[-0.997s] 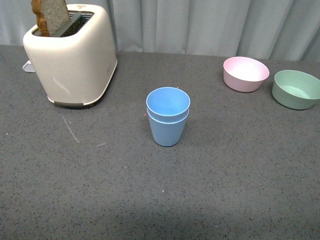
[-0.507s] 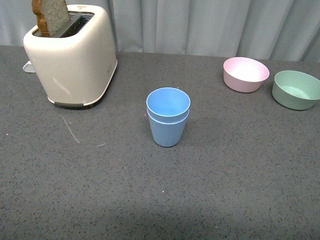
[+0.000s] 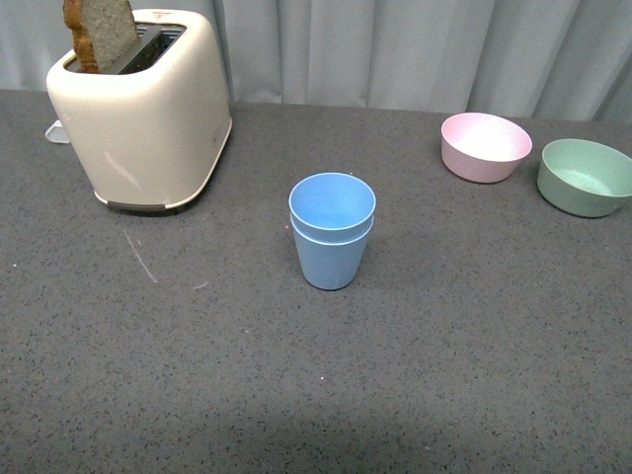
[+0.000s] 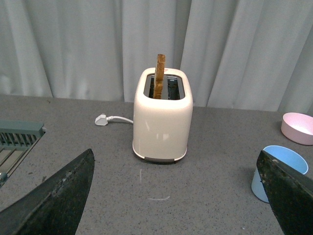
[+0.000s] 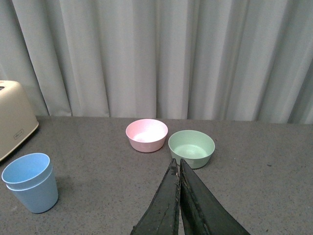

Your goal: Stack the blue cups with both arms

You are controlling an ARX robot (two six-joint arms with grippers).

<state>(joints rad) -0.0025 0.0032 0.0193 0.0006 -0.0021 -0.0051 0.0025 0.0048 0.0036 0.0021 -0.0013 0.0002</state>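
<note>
The two blue cups (image 3: 332, 229) stand nested, one inside the other, upright in the middle of the grey table. They also show in the left wrist view (image 4: 276, 171) and in the right wrist view (image 5: 30, 182). No arm is in the front view. My left gripper (image 4: 178, 193) is open and empty, its fingers wide apart, well back from the cups. My right gripper (image 5: 178, 166) is shut and empty, its fingers pressed together, also away from the cups.
A cream toaster (image 3: 138, 107) with a slice of bread (image 3: 99, 30) stands at the back left. A pink bowl (image 3: 485, 145) and a green bowl (image 3: 586, 176) sit at the back right. A grey rack (image 4: 17, 139) shows in the left wrist view.
</note>
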